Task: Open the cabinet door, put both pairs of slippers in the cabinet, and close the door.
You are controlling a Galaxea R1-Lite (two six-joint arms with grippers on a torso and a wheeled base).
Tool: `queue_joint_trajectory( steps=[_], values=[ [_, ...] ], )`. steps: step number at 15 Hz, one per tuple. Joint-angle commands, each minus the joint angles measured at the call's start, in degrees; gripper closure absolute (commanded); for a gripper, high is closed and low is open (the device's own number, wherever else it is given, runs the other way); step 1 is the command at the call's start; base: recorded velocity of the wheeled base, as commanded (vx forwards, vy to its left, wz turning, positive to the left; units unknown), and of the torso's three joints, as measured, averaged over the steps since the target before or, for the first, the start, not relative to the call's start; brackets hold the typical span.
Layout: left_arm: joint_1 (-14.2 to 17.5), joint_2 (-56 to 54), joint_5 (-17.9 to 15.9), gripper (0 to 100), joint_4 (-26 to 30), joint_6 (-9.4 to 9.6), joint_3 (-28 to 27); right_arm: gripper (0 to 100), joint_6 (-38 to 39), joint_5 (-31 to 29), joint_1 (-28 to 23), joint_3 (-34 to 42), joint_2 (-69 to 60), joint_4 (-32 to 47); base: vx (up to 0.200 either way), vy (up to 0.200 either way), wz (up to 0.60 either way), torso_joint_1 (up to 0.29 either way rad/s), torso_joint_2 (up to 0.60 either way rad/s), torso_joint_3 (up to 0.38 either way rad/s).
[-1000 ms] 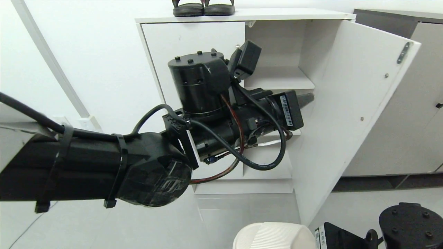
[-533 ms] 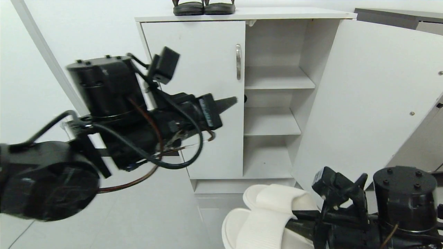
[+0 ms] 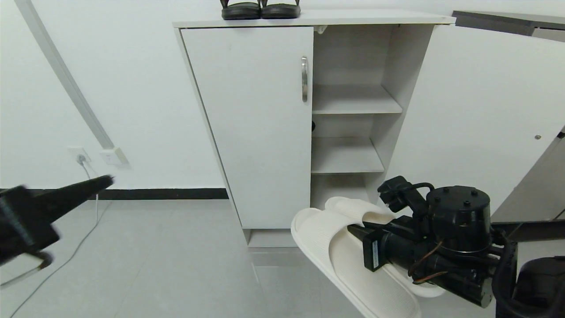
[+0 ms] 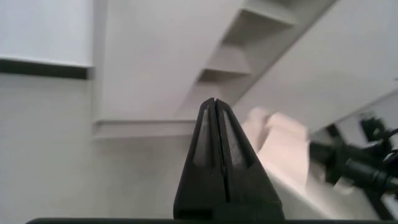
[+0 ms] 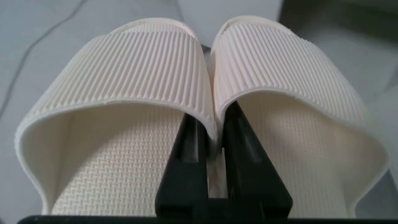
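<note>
Four slippers make two pairs: two white slippers [image 3: 340,238] and two black slippers [image 3: 260,9]. One white cabinet [image 3: 309,18] has two doors, a shut door [image 3: 251,132] bearing one handle [image 3: 304,79] and an open door [image 3: 476,115], and two shelves [image 3: 353,100] making three compartments, plus one grey cabinet [image 3: 540,190]. There are two grippers, the left gripper [image 3: 105,179] and the right gripper [image 5: 214,134], and the wall seems to carry two small fittings [image 3: 114,156].
</note>
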Motion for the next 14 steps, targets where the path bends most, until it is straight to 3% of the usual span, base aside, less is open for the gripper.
queue_joint_trajectory(
  steps=[1,3,8,10,12,13,14],
  values=[
    [12.0,-23.3,4.4,100,16.5,2.10,3.3,100,0.0,-0.3,-0.1,-0.6,2.5,-0.1,0.000,0.000,0.00,0.000,0.00,0.000],
    [14.5,-30.2,7.3,100,19.0,3.59,7.3,100,-0.1,-0.4,-0.1,-0.5,2.9,-0.1,0.000,0.000,0.00,0.000,0.00,0.000],
    [14.8,-41.5,8.0,100,18.6,6.32,20.3,100,0.0,-0.4,0.1,-0.3,2.9,-0.1,0.000,0.000,0.00,0.000,0.00,0.000],
    [14.9,-41.6,12.6,100,18.1,6.76,22.8,100,0.0,-0.4,0.2,-0.3,2.9,-0.1,0.000,0.000,0.00,0.000,0.00,0.000],
    [14.9,-44.0,13.0,100,17.1,9.48,26.3,100,0.0,-0.4,0.3,-0.3,2.9,-0.1,0.000,0.000,0.00,0.000,0.00,0.000],
    [14.9,-48.5,12.8,100,16.9,12.38,30.1,100,0.0,-0.4,0.3,-0.2,3.0,-0.1,0.000,0.000,0.00,0.000,0.00,0.000],
    [15.0,-49.8,11.9,100,16.3,13.17,31.4,100,0.0,-0.4,0.3,-0.2,3.3,-0.1,0.000,0.000,0.00,0.000,0.00,0.000]
  ],
)
